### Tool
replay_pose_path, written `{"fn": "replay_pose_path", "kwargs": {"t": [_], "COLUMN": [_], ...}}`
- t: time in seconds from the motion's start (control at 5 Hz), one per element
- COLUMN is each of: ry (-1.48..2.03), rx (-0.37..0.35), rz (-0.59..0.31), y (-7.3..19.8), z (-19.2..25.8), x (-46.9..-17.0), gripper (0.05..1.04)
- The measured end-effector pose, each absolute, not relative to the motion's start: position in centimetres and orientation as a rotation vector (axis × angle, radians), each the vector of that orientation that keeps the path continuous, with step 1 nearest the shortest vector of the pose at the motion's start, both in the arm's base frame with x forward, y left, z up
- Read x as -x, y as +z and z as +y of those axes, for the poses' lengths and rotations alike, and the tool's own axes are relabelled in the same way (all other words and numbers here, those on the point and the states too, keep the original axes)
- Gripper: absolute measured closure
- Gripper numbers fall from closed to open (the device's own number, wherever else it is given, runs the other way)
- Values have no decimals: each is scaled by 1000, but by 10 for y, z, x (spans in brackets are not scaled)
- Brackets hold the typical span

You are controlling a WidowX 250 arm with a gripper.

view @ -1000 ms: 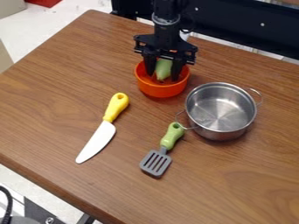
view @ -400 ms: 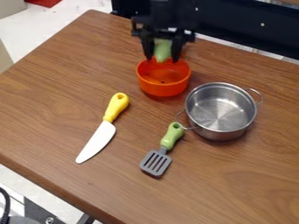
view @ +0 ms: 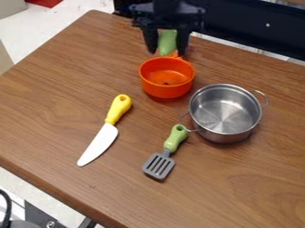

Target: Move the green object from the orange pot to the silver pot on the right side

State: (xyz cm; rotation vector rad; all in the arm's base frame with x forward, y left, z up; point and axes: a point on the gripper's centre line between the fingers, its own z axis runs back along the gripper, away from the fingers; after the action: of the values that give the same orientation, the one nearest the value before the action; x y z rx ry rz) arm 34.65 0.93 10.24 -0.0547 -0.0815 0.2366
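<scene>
My gripper [view: 166, 48] hangs above the back rim of the orange pot, near the view's top edge, shut on the green object. Between its fingers, the green object [view: 167, 42] is held upright, clear of the pot. The orange pot [view: 168, 90] stands at the upper middle of the table with nothing inside it. To its right and nearer the camera is the silver pot [view: 224, 134], a metal pot with two wire handles, also with nothing in it.
A knife with a yellow handle [view: 118, 108] lies left of centre. The grey spatula [view: 159, 166] has its green handle against the silver pot's left wire handle. Behind the brown table [view: 53, 84] runs a dark panel [view: 250, 26].
The gripper has risen out of the orange pot and shifted toward the back, lifting the green object with it. The pots, knife and spatula have stayed in place.
</scene>
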Motion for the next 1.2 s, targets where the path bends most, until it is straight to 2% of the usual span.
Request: {"fn": "replay_pose_path", "kwargs": {"t": [0.4,0.6,1.0,1.2], "ry": [162,121,87,79], "rx": [48,41,36,34], "rz": [-65,-82,-74,-63], "y": [97,95,64,53], "z": [-37,-59,-92,-92], "x": [-323,-323,-323,-321], "gripper": [443,443,443,443]}}
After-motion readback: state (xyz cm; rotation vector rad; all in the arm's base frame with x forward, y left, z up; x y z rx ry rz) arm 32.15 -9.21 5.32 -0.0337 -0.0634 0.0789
